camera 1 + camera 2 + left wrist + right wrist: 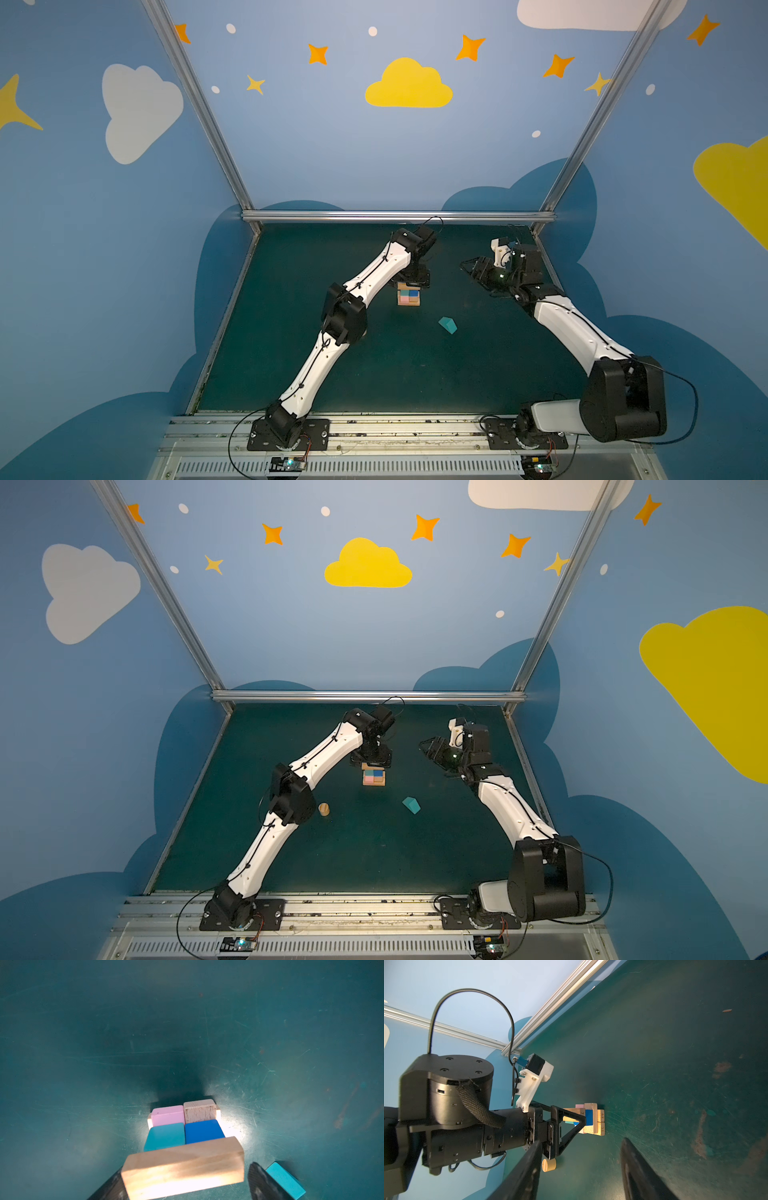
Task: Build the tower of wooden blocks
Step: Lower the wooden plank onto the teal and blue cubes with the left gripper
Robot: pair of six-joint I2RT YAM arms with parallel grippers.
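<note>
Blue walls painted with clouds and stars close in my dark green surface, and two arms reach across it. Nearest me, one tan cylinder stands in front of the wood block tower to its left. One teal house-shaped piece lies in front of the tower to its right. Both are apart from it.

The tower has base bars with two numbered tan ends showing. On them sit four blocks packed two by two: pink block, tan block, teal cube and blue cube. One top bar lies across above them.

My left hand straddles that bar, spread slightly wider than it, with a gap at one end and no clamp. Beyond the tower to its right and well apart, my right hand hangs parted and empty.
</note>
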